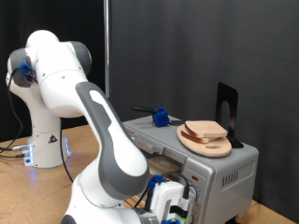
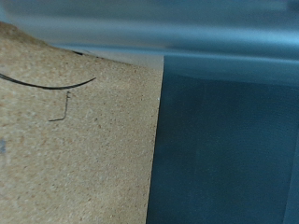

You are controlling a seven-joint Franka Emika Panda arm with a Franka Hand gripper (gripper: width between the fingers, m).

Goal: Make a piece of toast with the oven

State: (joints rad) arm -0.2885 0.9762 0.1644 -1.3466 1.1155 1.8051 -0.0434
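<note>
1. A big white robot arm (image 1: 98, 140) is seen in the exterior view. It bends from its base at the far left down to the near middle, in front of the oven.
2. A silver-grey oven (image 1: 220, 168) is seen at the right, standing on a wooden table (image 1: 56, 187). A small red light (image 1: 194, 175) is seen on its front.
3. A round wooden board (image 1: 206, 142) is laid on top of the oven, at the right.
4. Two slices of toast (image 1: 206, 130) are stacked on that board. They are pale tan with a darker edge, and nothing else is touching them.
5. A black stand (image 1: 227, 112) is set upright just behind the board.
6. A small blue thing (image 1: 161, 118) is seen on top of the oven, to the left of the board.
7. The gripper (image 1: 168, 207) is found low at the near edge, just in front of the oven and well below the toast. Its fingers cannot be made out, so it cannot be told if it is wide or narrow.
8. In the wrist view, only a speckled tan surface (image 2: 75, 140) beside a blurry blue-green area is seen.
</note>
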